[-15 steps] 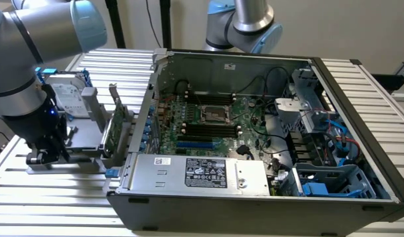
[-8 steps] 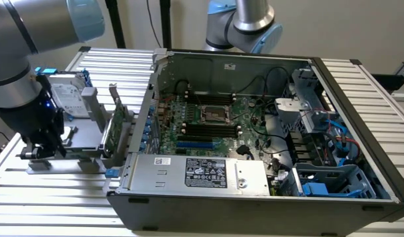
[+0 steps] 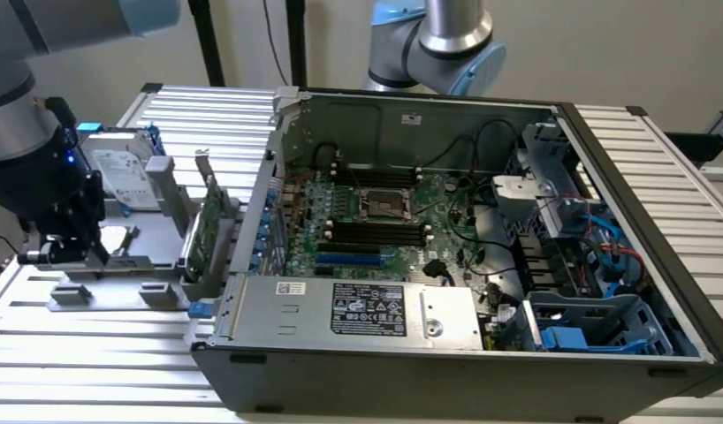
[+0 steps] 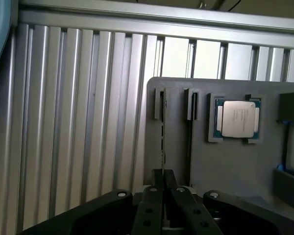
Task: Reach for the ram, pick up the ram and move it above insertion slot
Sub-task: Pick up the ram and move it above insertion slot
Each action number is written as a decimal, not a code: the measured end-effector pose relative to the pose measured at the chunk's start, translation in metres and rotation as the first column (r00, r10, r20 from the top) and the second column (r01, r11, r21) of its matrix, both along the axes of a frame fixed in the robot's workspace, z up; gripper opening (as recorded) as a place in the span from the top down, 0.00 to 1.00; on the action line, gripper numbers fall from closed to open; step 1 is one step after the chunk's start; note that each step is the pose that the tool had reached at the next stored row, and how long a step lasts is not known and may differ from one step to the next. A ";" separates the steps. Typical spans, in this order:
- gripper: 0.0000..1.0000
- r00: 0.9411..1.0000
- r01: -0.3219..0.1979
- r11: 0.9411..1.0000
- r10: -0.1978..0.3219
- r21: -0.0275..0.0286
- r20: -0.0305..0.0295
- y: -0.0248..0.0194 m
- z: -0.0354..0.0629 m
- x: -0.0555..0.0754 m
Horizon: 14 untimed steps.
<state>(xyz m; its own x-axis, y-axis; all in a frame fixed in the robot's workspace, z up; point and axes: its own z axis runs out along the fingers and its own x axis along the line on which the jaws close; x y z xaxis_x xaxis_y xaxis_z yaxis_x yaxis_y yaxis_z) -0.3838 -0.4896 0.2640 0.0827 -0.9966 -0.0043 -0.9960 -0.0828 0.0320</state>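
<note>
The ram (image 4: 162,142) shows edge-on as a thin dark strip held in my gripper above the left slot of a grey holder plate (image 4: 225,166). My gripper (image 4: 162,172) is directly over its near end, with both black fingers pressed together on the strip's edge. In the exterior view, my gripper (image 3: 69,256) hangs low over the grey holder (image 3: 149,238) at that view's left, outside the open computer case. The motherboard's black insertion slots (image 3: 374,235) lie inside the case, well off to the exterior view's right of the gripper.
A processor chip (image 4: 238,119) sits in a pocket of the holder, beside a second slot (image 4: 191,105). A green expansion card (image 3: 210,228) and a hard drive (image 3: 117,177) stand on the holder. The case wall (image 3: 267,203) rises between holder and motherboard. Another arm (image 3: 450,44) stands behind.
</note>
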 end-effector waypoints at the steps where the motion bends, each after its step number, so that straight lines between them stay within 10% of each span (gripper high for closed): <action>1: 0.87 1.000 0.000 1.000 0.000 0.000 0.000 0.0000 0.0045 0.001; 14: 0.87 1.000 -0.001 1.000 0.001 0.007 -0.002 0.0000 0.0634 0.053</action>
